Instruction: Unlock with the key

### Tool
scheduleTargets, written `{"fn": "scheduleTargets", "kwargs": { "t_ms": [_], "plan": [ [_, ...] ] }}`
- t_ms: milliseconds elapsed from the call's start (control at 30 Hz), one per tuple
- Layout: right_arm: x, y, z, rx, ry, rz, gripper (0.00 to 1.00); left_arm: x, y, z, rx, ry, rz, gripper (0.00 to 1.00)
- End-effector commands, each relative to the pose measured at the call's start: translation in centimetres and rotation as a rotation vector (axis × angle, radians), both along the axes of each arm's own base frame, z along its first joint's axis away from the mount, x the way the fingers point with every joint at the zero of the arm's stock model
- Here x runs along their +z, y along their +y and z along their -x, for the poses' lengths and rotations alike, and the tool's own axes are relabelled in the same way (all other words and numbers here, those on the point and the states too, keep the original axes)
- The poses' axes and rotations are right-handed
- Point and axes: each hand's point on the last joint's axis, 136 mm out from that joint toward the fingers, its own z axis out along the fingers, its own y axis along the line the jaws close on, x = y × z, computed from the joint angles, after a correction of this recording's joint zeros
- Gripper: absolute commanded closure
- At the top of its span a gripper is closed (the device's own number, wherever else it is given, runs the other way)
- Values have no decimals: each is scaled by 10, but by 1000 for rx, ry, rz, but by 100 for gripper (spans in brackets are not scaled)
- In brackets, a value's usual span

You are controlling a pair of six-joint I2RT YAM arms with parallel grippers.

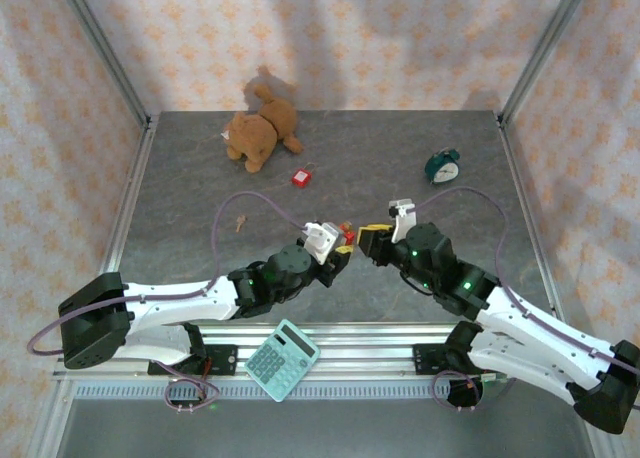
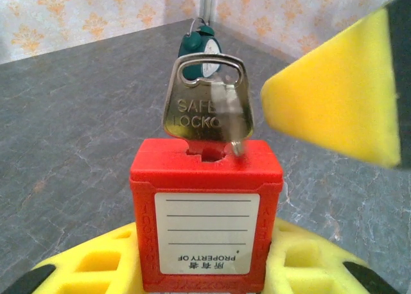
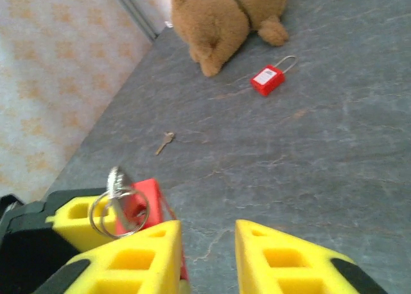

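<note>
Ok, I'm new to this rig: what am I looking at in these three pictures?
The overhead picture looks down from behind two robot arms; the other two come from a camera on each wrist. The left gripper holds a red padlock with a key standing in its slot. The right gripper is open and empty, beside it. On the table lie a teddy bear, a second padlock, a loose key and a green alarm clock; a calculator sits at the near edge.

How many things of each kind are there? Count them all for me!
Red padlocks: 2, held padlock and table padlock
Keys: 2, inserted key and loose key
Teddy bear: 1
Alarm clock: 1
Calculator: 1
Total: 7
</note>
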Motion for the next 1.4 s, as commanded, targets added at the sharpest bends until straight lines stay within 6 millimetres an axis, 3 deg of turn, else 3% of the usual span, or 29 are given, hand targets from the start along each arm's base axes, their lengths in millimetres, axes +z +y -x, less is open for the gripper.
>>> {"fn": "scheduleTargets", "kwargs": {
  "t_ms": [0, 167, 600, 967, 1233, 1367],
  "plan": [
    [33, -3, 0, 10, -55, -9, 68, 4, 2, -2, 34, -13, 40, 70],
    [51, -12, -4, -19, -98, 10, 61, 0, 7, -4, 51, -26, -15, 70],
    [36, -41, -22, -102, -43, 49, 52, 0, 32, -29, 170, -176, -485, 69],
    [25, -40, -30, -103, -5, 34, 51, 7, 45, -39, 307, -433, -930, 69],
    [13, -36, -32, -80, 26, 36, 51, -5, 34, -25, 316, -591, -1115, 69],
    [2, -22, -30, 1, 72, 13, 51, -17, 31, -18, 276, -620, -1188, 69]
  ]
}}
